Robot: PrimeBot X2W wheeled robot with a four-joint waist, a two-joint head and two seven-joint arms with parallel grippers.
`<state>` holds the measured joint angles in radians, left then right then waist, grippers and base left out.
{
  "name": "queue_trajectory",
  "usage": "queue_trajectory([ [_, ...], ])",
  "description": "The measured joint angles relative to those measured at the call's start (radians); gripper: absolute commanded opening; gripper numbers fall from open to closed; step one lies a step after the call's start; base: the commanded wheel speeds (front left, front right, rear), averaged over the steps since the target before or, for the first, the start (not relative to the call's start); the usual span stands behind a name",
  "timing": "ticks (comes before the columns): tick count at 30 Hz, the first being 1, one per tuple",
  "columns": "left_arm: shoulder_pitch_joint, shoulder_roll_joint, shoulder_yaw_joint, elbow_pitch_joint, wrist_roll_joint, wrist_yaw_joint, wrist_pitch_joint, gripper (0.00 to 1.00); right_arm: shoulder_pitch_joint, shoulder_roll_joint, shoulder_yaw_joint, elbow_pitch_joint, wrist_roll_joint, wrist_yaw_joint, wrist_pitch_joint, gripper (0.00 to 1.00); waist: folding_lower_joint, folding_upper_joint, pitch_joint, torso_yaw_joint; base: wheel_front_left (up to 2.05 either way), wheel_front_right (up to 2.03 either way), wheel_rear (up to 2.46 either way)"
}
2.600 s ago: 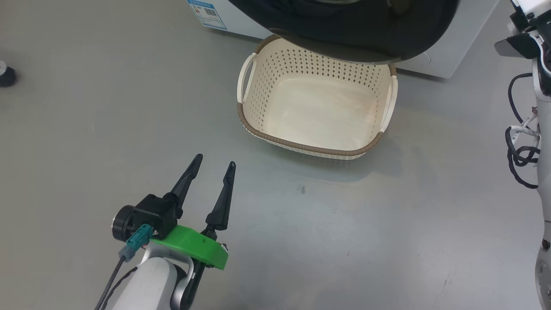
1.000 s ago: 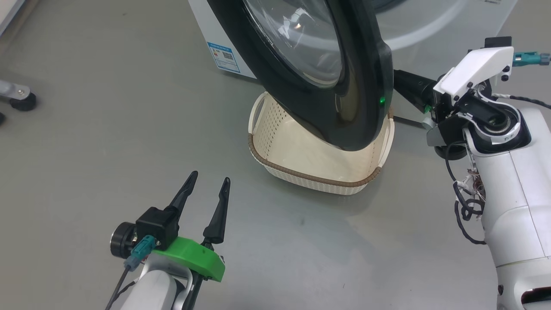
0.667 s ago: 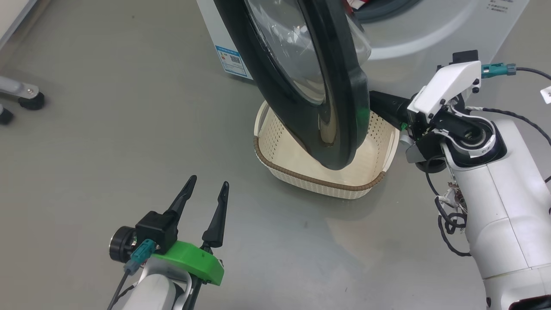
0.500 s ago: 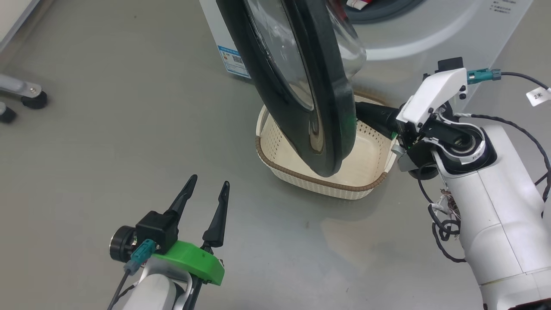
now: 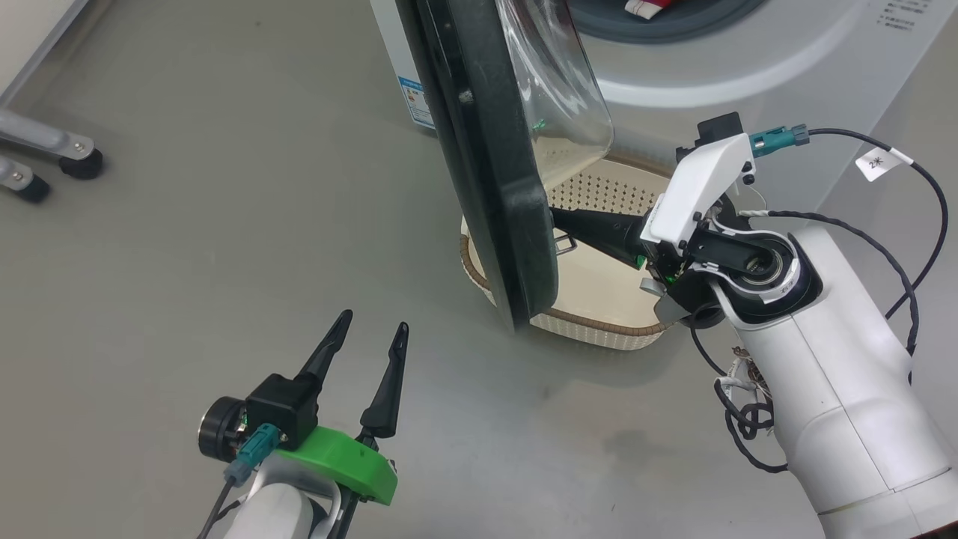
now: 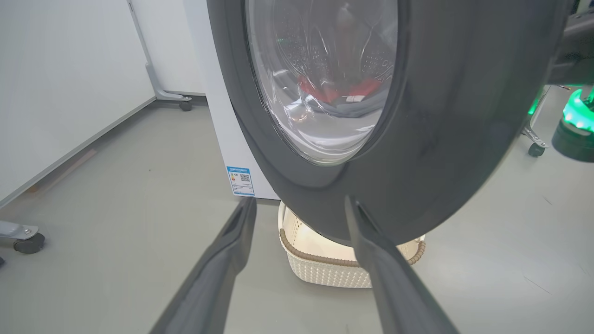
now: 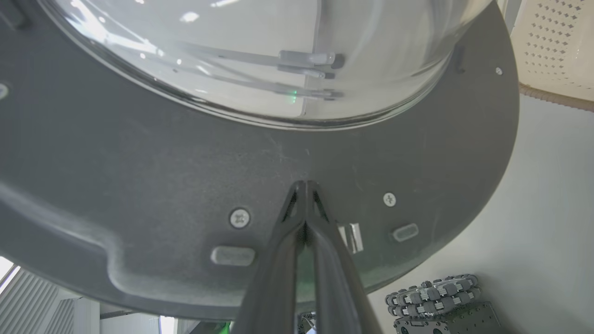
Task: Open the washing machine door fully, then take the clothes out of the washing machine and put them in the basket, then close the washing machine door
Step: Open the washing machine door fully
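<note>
The washing machine door (image 5: 486, 150) stands part open, edge-on in the head view, above the basket (image 5: 599, 331). My right gripper (image 5: 557, 217) is shut, empty, with its tips pressed on the door's inner face (image 7: 139, 162) just below the glass bowl; the right gripper (image 7: 305, 184) touches beside a screw. Red clothes (image 5: 651, 7) lie in the washing machine (image 5: 711, 82) and show through the glass as clothes (image 6: 325, 90). My left gripper (image 5: 374, 320) hangs open over the floor. The left gripper (image 6: 299, 204) faces the door's outer rim (image 6: 445, 139) and the basket (image 6: 325, 273).
Grey caster legs (image 5: 45, 150) stand at the far left of the floor. A white wall panel (image 6: 55, 93) runs along the left. A wheeled base (image 7: 441, 297) sits low behind the door. Cables hang off my right forearm (image 5: 823, 419).
The door has swung further open to the left, from showing its front to edge-on, with my shut right gripper following on its inner side. The head camera shifted. The left gripper stayed open.
</note>
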<state>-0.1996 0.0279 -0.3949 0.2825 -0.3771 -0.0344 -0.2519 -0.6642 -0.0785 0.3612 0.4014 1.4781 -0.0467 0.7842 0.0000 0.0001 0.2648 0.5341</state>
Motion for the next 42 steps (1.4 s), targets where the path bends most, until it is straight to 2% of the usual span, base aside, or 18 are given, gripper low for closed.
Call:
queue_trajectory([
  [12, 0.001, 0.000, -0.007, -0.011, 0.000, 0.000, 0.000, 1.00, 0.019, 0.003, 0.120, -0.064, 0.124, -0.008, -0.017, 0.00, 0.0000, -0.0001, -0.003, 0.022, 0.00, 0.00, 0.00],
  [22, 0.007, 0.000, 0.005, -0.005, 0.001, 0.005, 0.000, 1.00, 0.033, 0.002, 0.147, -0.063, 0.126, -0.006, -0.078, 0.00, 0.0000, -0.0001, -0.023, 0.021, 0.00, 0.00, 0.00],
  [30, 0.026, 0.001, 0.064, 0.008, 0.029, 0.011, 0.000, 1.00, 0.049, 0.008, 0.148, -0.033, 0.036, 0.039, -0.151, 0.00, 0.0000, -0.0001, -0.062, -0.018, 0.00, 0.00, 0.00],
  [35, 0.034, 0.012, 0.095, 0.018, 0.034, 0.011, 0.000, 1.00, 0.100, -0.060, 0.151, -0.033, -0.059, 0.089, -0.227, 0.00, 0.0000, -0.0001, -0.098, -0.054, 0.00, 0.00, 0.00],
  [38, 0.046, 0.025, 0.116, 0.021, 0.036, 0.011, 0.000, 1.00, 0.144, -0.088, 0.132, -0.039, -0.083, 0.106, -0.285, 0.00, 0.0000, -0.0001, -0.120, -0.079, 0.00, 0.00, 0.00],
  [42, 0.066, 0.039, 0.147, 0.024, 0.036, 0.011, 0.000, 1.00, 0.182, -0.149, 0.169, -0.058, -0.216, 0.125, -0.358, 0.00, 0.0000, -0.0001, -0.150, -0.116, 0.00, 0.00, 0.00],
])
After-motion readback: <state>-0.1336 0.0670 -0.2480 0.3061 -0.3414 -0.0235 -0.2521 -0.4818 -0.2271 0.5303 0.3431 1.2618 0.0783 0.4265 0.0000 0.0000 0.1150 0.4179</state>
